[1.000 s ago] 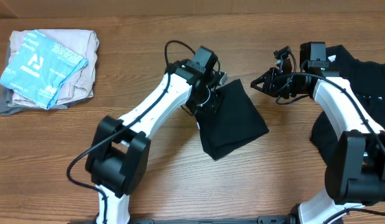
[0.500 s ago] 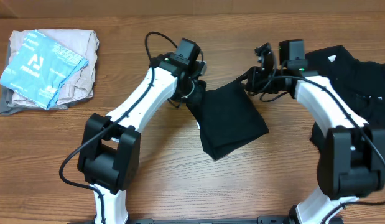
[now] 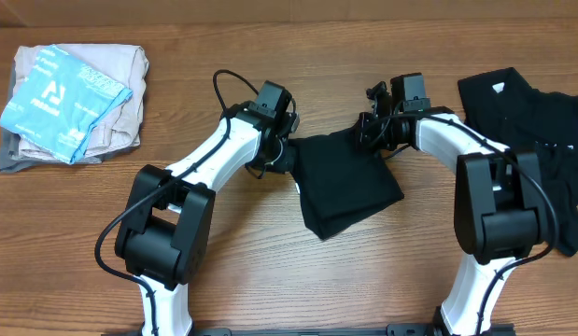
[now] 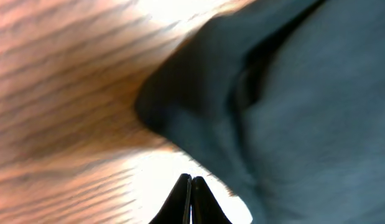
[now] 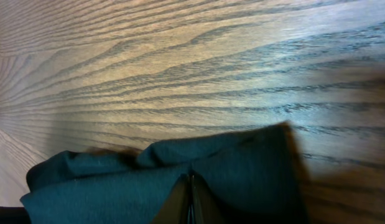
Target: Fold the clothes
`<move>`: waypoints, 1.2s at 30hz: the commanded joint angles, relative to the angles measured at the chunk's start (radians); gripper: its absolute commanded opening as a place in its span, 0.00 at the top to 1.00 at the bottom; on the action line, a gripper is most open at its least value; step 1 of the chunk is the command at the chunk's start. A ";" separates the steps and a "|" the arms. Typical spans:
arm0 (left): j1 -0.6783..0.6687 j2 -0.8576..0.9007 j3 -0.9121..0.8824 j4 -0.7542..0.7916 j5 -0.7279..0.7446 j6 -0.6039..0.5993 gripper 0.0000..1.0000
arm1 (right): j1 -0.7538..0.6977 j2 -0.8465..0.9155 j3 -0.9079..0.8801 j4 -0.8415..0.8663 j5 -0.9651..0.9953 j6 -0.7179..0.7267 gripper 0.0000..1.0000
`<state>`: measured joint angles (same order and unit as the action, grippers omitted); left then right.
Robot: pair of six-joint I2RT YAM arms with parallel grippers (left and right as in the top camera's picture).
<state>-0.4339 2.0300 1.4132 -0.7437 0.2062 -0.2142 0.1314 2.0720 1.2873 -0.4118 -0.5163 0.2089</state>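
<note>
table (image 3: 401, 280): wood; beige stack (image 3: 128, 63): far-left corner; blue packet (image 3: 63, 98): atop stack

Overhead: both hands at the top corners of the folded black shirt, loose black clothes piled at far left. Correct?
One thing is off. The loose black clothes lie at the far right, not the left; the far left has a folded light stack. The overhead view shows it. The left hand and right hand are at the top corners of the folded black shirt, as you said.

White arm links (image 3: 218, 154), black joints (image 3: 167, 210), looping black cables (image 3: 215, 86).
</note>
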 commanded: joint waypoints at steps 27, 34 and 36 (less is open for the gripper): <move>-0.006 0.127 0.171 -0.014 0.054 0.008 0.96 | -0.054 -0.248 -0.028 -0.621 0.232 -0.025 0.96; -0.006 0.182 0.172 -0.012 0.053 0.008 0.96 | -0.054 -0.248 -0.177 -0.466 0.232 0.002 0.96; -0.005 0.175 0.182 -0.014 0.049 0.008 0.96 | -0.054 -0.248 -0.188 -0.456 0.232 0.001 0.96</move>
<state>-0.4320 2.1895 1.5921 -0.7544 0.2504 -0.2070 0.0799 1.8248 1.1229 -0.8776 -0.3069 0.1978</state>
